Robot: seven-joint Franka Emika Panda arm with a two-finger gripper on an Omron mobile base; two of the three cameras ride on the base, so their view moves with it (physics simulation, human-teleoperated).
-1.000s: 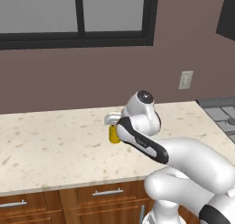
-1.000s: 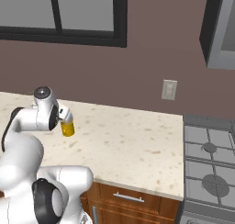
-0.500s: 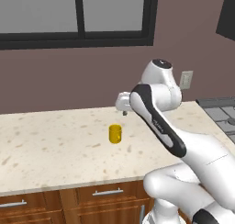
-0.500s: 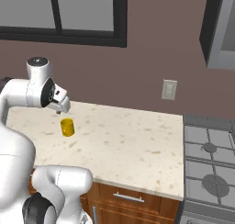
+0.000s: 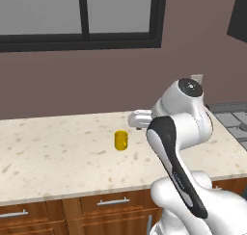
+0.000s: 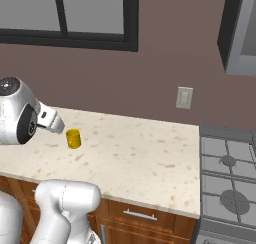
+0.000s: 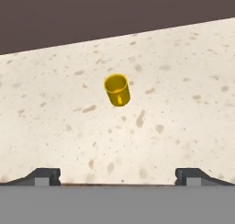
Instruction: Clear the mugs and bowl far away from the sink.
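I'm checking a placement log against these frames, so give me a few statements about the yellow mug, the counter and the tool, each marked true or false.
1. The small bright yellow mug stands upright on the speckled beige counter. True.
2. The tool is closed around the mug. False: its jaws stand wide open, clear of the mug.
3. A gas stove adjoins the counter's end. True.
4. The mug lies tipped on its side. False: it is upright.
5. A white wall outlet is on the brown wall. True.
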